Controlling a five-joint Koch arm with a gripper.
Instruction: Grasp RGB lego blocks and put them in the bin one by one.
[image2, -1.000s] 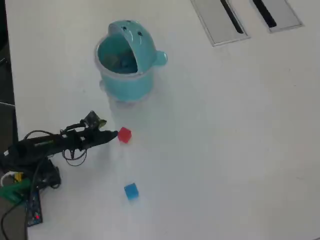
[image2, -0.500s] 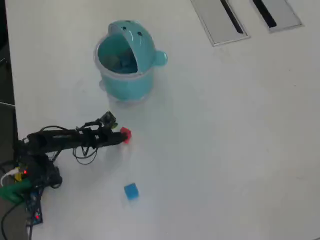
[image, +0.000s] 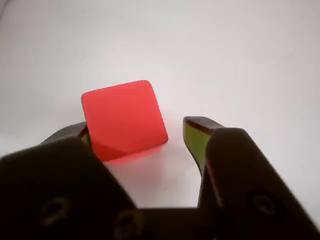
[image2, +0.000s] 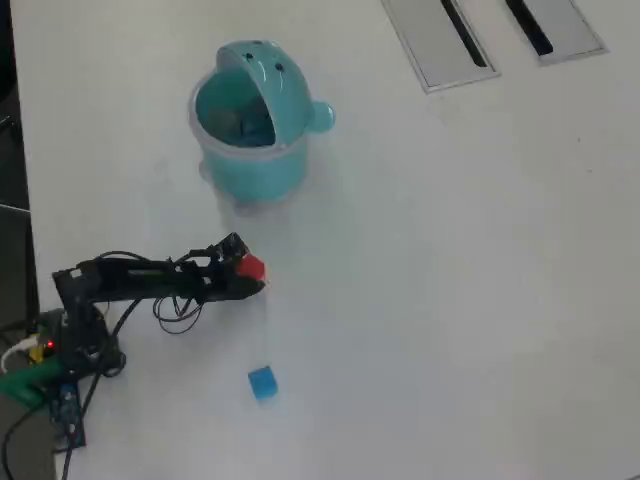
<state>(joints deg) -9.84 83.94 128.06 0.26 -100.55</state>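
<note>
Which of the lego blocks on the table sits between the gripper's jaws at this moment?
The red block: it sits between the open jaws of the gripper, with a gap at the right jaw in the wrist view. The blue block lies alone on the table, apart from the arm.

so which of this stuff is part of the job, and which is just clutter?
Job: red block between the open jaws of the gripper; blue block; teal bin, lid up.

Clutter: two grey slotted panels at the table's top edge; cables by the arm base.

gripper (image: 172, 137) low, jaws apart
</note>
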